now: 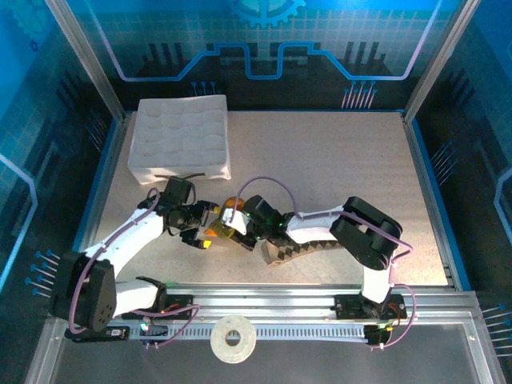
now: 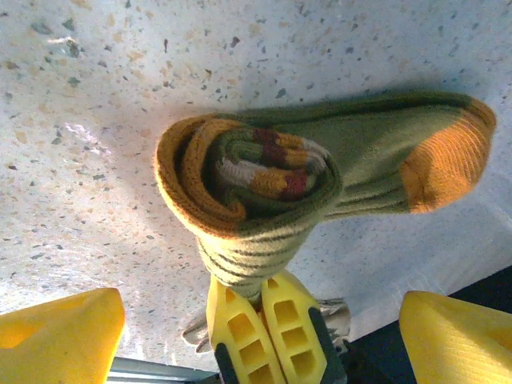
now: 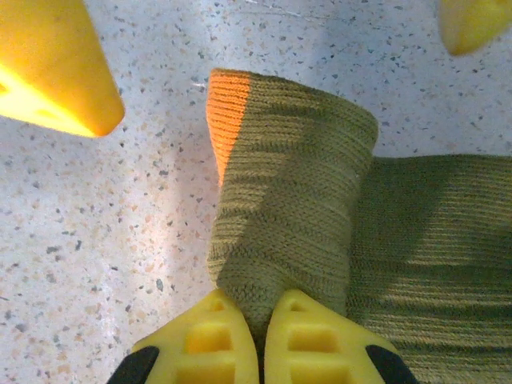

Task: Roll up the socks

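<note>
Socks lie on the speckled table (image 1: 336, 160) near the arms. The tan argyle sock (image 1: 300, 252) lies flat beneath the right arm. Just beyond it, the olive-green sock (image 2: 264, 192) is coiled, with its striped cuff inside and its orange toe out. The right gripper (image 3: 260, 312) is clenched on the coil's fold, and the left gripper (image 1: 210, 226) is spread wide around it. A white foam tray (image 1: 180, 136) sits at the far left.

- sock (image 2: 264, 192): ribbed knit cloth, matt, kinda fuzzy
- table (image 2: 96, 104): smooth speckled stone-look top, slight sheen
- fingers (image 3: 200, 344): yellow moulded plastic, smooth, bit shiny
- tray (image 1: 180, 136): white foam, matt, dimpled

No legible txt, labels, brands or nos. — nothing readable on any surface.
</note>
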